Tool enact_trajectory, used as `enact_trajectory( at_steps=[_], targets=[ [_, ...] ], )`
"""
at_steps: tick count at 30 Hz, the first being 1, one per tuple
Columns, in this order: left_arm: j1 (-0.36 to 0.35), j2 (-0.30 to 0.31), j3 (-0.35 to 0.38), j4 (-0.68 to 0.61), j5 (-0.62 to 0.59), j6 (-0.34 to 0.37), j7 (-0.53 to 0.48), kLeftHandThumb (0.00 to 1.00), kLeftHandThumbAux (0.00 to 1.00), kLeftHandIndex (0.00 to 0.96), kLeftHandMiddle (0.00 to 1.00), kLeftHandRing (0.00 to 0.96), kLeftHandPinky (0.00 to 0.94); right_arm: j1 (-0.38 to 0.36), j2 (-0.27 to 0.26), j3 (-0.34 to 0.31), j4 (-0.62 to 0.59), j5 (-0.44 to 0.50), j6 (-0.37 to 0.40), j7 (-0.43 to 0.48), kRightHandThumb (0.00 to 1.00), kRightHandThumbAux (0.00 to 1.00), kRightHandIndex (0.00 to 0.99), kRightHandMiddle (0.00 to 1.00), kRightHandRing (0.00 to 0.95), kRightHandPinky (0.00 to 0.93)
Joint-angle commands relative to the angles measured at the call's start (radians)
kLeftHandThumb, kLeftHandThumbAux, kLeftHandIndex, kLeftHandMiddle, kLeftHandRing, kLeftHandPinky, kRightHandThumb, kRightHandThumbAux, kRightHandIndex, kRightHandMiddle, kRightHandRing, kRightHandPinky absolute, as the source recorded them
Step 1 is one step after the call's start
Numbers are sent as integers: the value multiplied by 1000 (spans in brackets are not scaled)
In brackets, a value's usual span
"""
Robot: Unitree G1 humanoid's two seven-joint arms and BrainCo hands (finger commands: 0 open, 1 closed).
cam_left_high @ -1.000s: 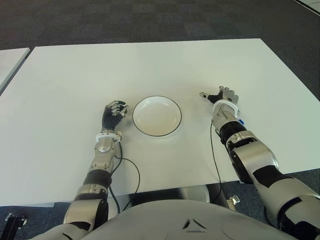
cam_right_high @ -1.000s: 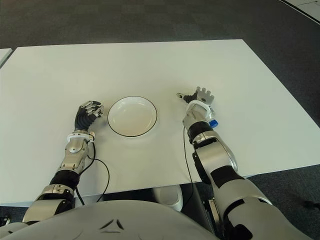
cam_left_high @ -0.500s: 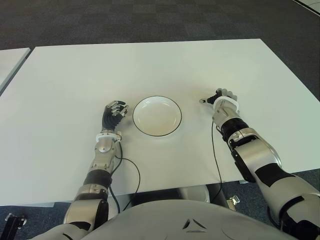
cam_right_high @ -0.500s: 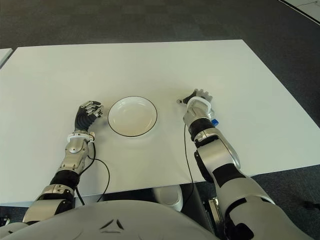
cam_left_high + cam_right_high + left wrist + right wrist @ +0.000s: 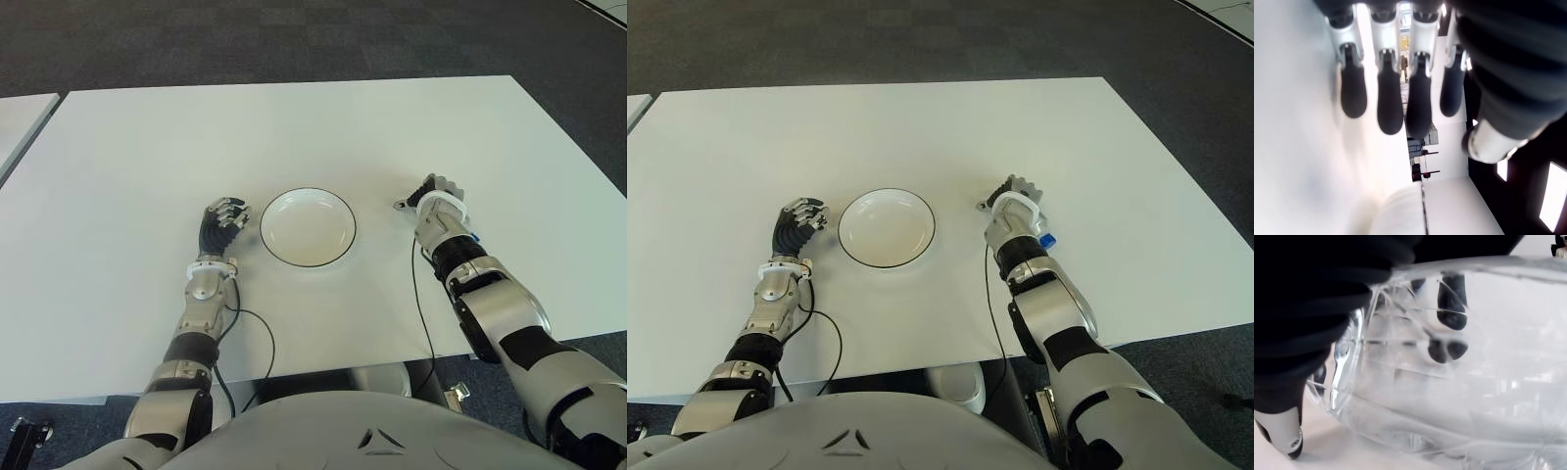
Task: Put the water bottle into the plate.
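The water bottle (image 5: 1459, 382) is clear plastic with a blue cap (image 5: 1046, 240) and lies on its side on the white table (image 5: 294, 117), right of the plate. My right hand (image 5: 434, 195) covers it from above, fingers curled round its body; the fingertips (image 5: 1451, 313) show through the plastic in the right wrist view. The white plate (image 5: 262, 228) with a thin dark rim stands at the table's middle, a hand's width left of that hand, with nothing in it. My left hand (image 5: 224, 216) shows just left of the plate, fingers loosely bent and holding nothing.
Black cables (image 5: 265, 338) trail from both wrists over the table's near edge. A second white table's corner (image 5: 20, 113) shows at the far left. Dark carpet (image 5: 294, 39) surrounds the table.
My right hand's fingers, spread above the bottle a second ago, have curled down round it. The left hand and the plate have not moved.
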Motion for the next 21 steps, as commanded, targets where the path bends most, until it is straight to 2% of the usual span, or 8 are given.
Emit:
enact_trajectory(
  at_steps=[1, 2, 5, 8, 11, 13, 17, 21],
  targets=[
    [16, 0, 10, 33, -8, 23, 6, 705, 713, 433, 583, 573, 553, 77, 31, -48, 24, 63, -24, -70, 237, 722, 474, 264, 228, 313],
    [17, -1, 11, 31, -9, 24, 4, 705, 713, 433, 583, 573, 554, 90, 34, -70, 17, 77, -57, -123, 261, 724, 489, 275, 240, 324],
    [19, -1, 14, 26, -10, 26, 0, 705, 713, 432, 583, 572, 553, 111, 38, -104, 11, 101, -121, -214, 551, 722, 450, 334, 323, 425],
    [20, -2, 19, 24, -12, 28, -4, 705, 713, 432, 581, 569, 551, 126, 39, -111, 4, 107, -159, -257, 648, 720, 439, 387, 386, 493],
    [21, -2, 22, 22, -15, 29, -6, 705, 713, 433, 579, 568, 551, 140, 41, -115, -10, 109, -188, -293, 680, 719, 435, 515, 532, 607],
    [22, -1, 23, 22, -18, 27, -7, 705, 713, 433, 580, 570, 554, 145, 42, -118, -11, 112, -207, -316, 688, 719, 435, 569, 587, 653],
    [25, 0, 22, 18, -17, 24, -6, 706, 713, 433, 584, 577, 559, 153, 44, -125, -15, 118, -231, -349, 693, 720, 434, 645, 666, 718],
    [26, 1, 21, 15, -17, 22, -10, 707, 712, 433, 587, 581, 561, 159, 49, -134, -15, 122, -253, -388, 695, 720, 435, 683, 704, 753]
  ],
)
